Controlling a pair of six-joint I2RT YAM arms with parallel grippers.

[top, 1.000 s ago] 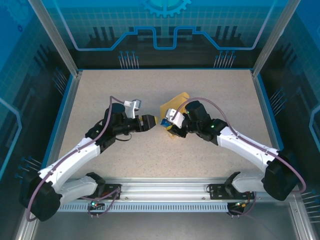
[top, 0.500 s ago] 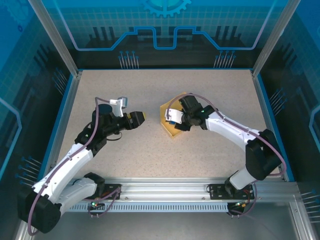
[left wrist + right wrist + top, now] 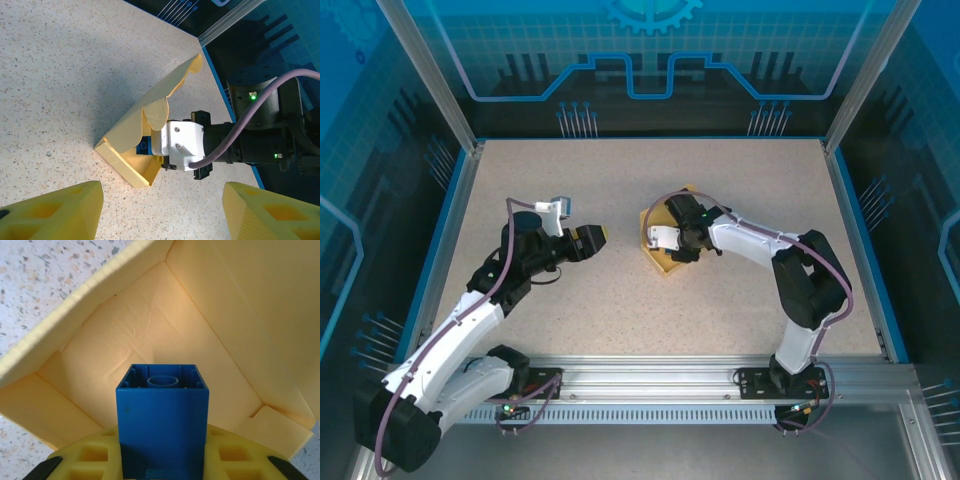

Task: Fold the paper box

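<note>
Speckled desk (image 3: 620, 300) carries the paper box (image 3: 131, 131) half-open near its middle, my right claw (image 3: 162, 467) pinching a blue cube (image 3: 162, 410) at its mouth, my left claw (image 3: 160, 220) spread nearby; I judge the card light, floppy, best gripped at a flap edge.

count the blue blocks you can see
1: a blue block gripped by the right gripper, held inside the open paper box. Others could be hidden behind the box's flaps or under the arm.
</note>
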